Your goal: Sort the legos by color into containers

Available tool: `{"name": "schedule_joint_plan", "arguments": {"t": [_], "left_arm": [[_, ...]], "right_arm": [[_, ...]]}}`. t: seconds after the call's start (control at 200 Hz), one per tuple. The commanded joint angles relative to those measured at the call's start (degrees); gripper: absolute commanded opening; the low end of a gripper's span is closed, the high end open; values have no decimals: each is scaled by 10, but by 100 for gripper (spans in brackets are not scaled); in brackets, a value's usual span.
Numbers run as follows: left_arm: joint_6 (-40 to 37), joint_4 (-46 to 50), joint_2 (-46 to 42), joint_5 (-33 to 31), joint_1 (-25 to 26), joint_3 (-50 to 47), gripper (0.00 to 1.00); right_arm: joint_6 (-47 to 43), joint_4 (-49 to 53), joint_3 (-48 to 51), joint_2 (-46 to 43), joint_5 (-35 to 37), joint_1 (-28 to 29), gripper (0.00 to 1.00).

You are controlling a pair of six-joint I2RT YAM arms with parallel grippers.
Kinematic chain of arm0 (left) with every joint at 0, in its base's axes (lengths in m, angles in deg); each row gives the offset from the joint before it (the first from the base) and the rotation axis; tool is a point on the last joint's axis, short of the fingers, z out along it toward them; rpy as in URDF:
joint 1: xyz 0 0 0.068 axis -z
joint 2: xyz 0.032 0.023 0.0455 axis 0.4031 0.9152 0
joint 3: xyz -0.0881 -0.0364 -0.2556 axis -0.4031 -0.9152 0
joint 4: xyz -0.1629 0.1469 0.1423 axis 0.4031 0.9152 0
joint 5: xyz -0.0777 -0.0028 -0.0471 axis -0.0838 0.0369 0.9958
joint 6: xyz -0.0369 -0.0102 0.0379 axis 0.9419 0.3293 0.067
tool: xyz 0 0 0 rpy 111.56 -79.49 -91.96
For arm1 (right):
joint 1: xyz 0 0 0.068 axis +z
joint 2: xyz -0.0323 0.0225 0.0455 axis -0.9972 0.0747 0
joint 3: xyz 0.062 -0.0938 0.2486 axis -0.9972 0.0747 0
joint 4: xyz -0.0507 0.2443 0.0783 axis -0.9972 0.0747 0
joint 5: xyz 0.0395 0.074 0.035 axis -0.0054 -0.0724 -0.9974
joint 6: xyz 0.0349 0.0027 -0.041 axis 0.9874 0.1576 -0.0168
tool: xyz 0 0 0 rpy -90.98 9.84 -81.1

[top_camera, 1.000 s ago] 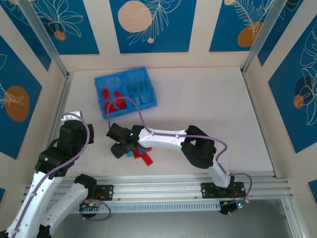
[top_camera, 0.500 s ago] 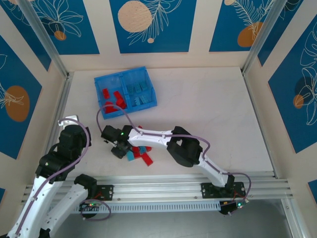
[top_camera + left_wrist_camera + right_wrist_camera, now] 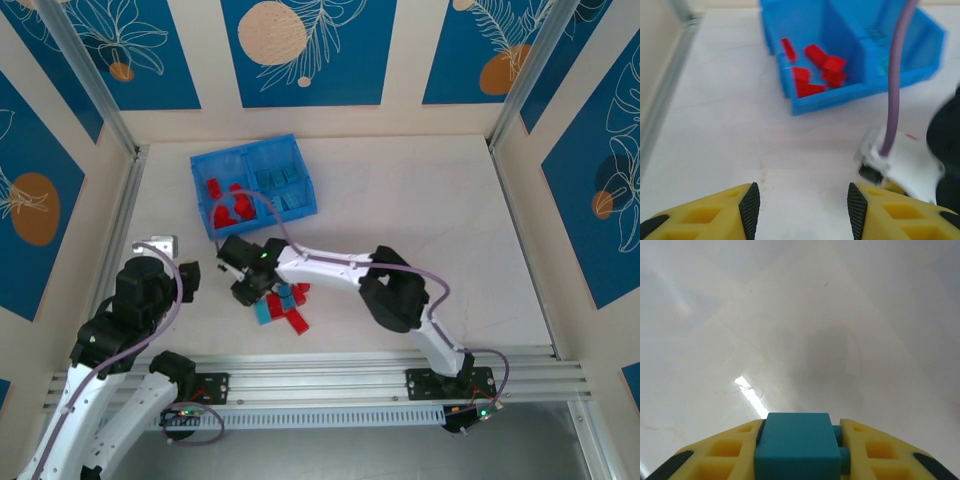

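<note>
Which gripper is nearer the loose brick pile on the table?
Right. The right gripper, shut on a blue brick, sits at the left edge of the pile. The left gripper is farther left, apart from it.

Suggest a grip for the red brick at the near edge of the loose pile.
Take the red brick across its short width at mid-length, coming straight down, probably with the left tool, which is open and empty. The brick lies flat on the table with its long axis slanted and its near long side free. The pile sits close on its far side, so turn the tool to straddle the long sides.
</note>
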Motion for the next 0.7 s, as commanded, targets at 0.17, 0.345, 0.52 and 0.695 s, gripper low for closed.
{"name": "schedule_joint_plan", "arguments": {"t": [0.17, 0.345, 0.52, 0.695], "left_arm": [[-80, -106, -18, 329, -2, -24, 71], [-85, -112, -17, 351, -2, -24, 95], [-86, -111, -18, 344, -2, -23, 100], [-83, -109, -18, 336, -2, -24, 100]], "right_arm": [[67, -107, 64, -150, -89, -77, 26], [72, -110, 31, -158, -32, -141, 26], [60, -117, -51, -89, 25, -214, 26], [23, -75, -225, 56, 82, -240, 26]]}}
